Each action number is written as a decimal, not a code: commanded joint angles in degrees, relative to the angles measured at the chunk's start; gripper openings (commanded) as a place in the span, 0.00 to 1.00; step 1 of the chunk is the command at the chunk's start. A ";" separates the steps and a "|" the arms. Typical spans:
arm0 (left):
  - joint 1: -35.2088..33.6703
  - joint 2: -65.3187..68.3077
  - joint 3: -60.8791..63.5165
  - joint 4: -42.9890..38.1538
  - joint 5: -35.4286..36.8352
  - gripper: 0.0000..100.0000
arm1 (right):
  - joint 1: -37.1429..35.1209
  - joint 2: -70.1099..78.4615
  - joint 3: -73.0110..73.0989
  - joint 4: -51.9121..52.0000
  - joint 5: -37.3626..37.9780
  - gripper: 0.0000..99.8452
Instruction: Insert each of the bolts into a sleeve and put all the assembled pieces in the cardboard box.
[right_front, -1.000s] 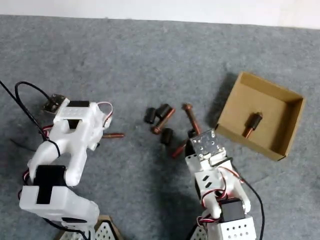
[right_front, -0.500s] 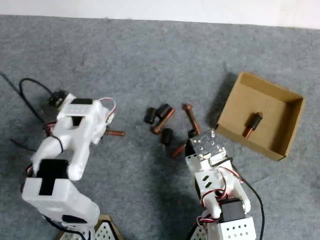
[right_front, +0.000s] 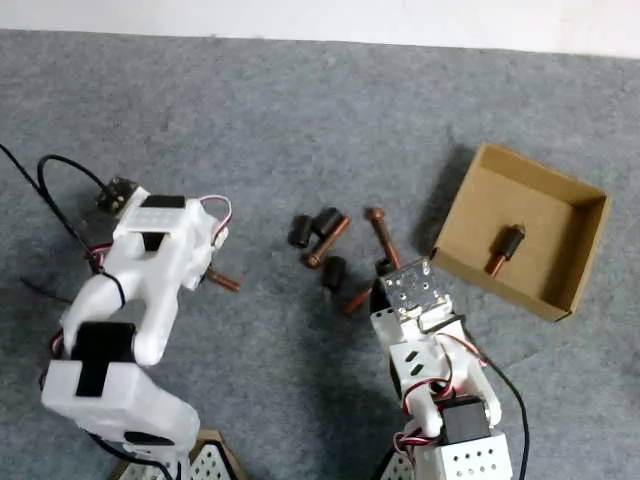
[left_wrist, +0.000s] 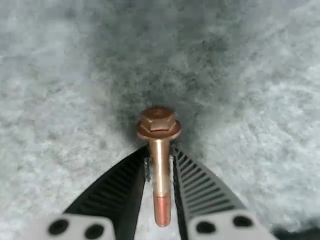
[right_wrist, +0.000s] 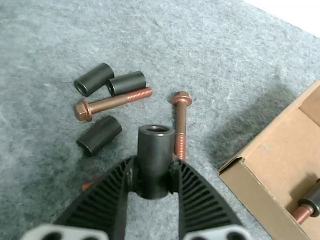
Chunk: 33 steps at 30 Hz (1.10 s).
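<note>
I see a shiny copper-coloured metal bolt (left_wrist: 159, 160), a matt black sleeve (right_wrist: 155, 150), a fuzzy grey cloth surface (right_front: 300, 120) and a plain matt cardboard box (right_front: 497, 285).

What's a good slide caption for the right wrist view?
Right gripper shut on a black sleeve, loose bolts and sleeves beyond it, cardboard box nearby.

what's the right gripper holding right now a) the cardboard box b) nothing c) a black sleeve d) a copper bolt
C: in the right wrist view the right gripper has its fingers closed on a black sleeve, while the copper bolt sits in the left gripper.
</note>
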 joint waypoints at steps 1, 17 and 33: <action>4.88 -11.74 0.75 2.81 0.00 0.00 | -0.92 -0.84 2.51 -1.80 0.62 0.00; 13.58 -59.38 40.04 -27.25 -13.36 0.00 | -11.03 -0.84 2.59 -7.25 0.62 0.00; 17.89 -93.49 56.40 -30.86 -13.27 0.01 | -20.88 -0.75 8.31 -8.31 8.62 0.00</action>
